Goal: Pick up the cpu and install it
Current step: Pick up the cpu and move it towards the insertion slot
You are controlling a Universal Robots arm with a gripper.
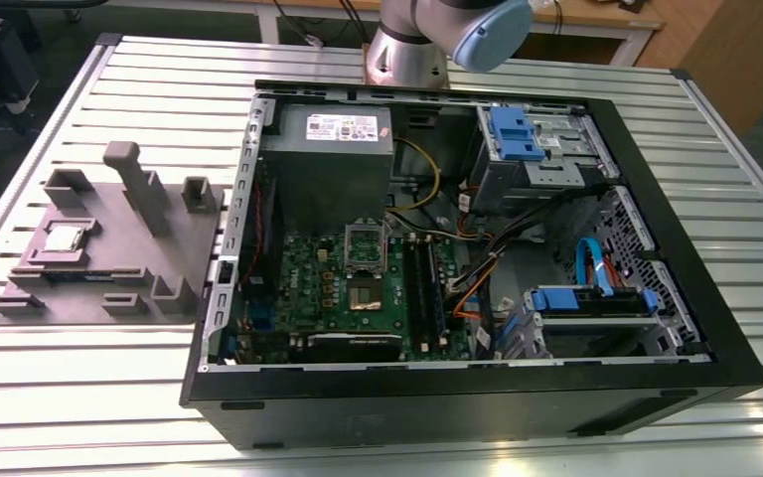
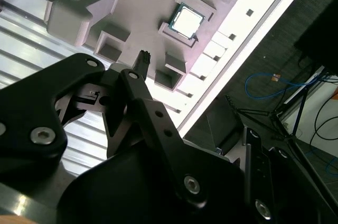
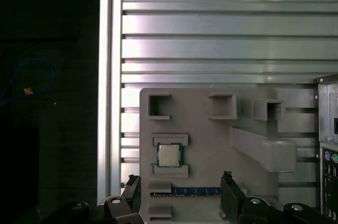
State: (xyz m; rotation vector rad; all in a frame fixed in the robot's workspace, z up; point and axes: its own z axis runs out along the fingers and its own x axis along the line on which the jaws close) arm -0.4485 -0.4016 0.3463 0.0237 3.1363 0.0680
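Exterior view's left: a grey moulded tray (image 1: 103, 288) lies flat on the slatted metal desk (image 1: 116, 397). The cpu (image 1: 64, 238) sits bright side up in a shallow square pocket on the tray's left half, walled by low raised rims. A blue-edged memory stick (image 3: 185, 191) stands in a slot just beside it. The tray's other pockets look vacant. In the first wrist view the claw (image 3: 180, 177) hangs above the tray with its two black fingers spread wide and nothing between them, near the cpu (image 3: 169, 155) but apart from it. The second wrist view shows one fingertip (image 2: 142, 57) clear of the chip. Centre of the exterior view: an open computer case (image 1: 488, 397) holds a green motherboard (image 1: 355, 298) with the socket (image 1: 366, 243) mid-board. The socket's frame is up. A grey power supply (image 1: 329, 159) sits above the board. At the exterior view's right are loose cables (image 1: 488, 248) and blue drive caddies (image 1: 521, 134). The arm (image 1: 421, 45) rises at the top centre. My judgement of the risks: the pocket rims leave little room, so an off-centre descent could land a finger on a rim or on the memory stick. A skewed pinch could tilt the flat chip or let it slip. Any misalignment or tilt at the socket could damage its contacts. The cables just beside the socket could snag.
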